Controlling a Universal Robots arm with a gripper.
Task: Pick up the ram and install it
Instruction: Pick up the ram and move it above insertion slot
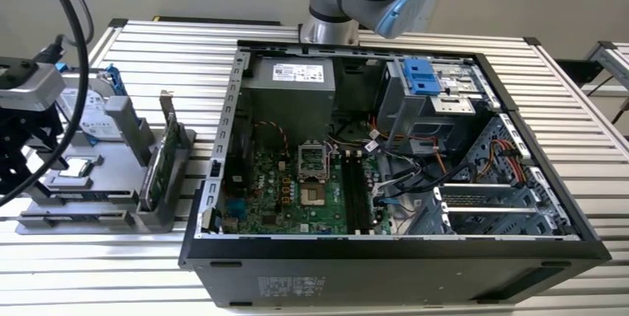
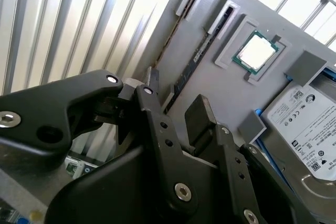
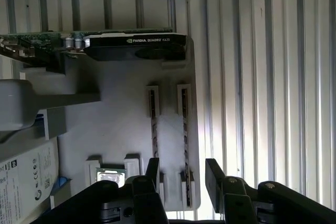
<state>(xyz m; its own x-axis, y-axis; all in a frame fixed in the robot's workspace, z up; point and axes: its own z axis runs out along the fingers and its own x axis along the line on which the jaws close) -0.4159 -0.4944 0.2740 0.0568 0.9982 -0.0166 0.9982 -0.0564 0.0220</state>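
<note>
Hovering over the gray holder (image 3: 121, 124) on the slatted table (image 3: 262, 77) with the gripper (image 3: 182, 169) spread wide and clutching nothing, framing in the first wrist view the ram (image 3: 185, 124), dark and slim, upright on edge in its slot, contact impossible to tell. Sharing that holder with a processor chip (image 2: 255, 51), a hard drive (image 2: 304, 114) and an expansion card (image 3: 131, 43) standing along one edge. Sitting at the exterior view's left, just beside the open computer case (image 1: 393, 253).
</note>
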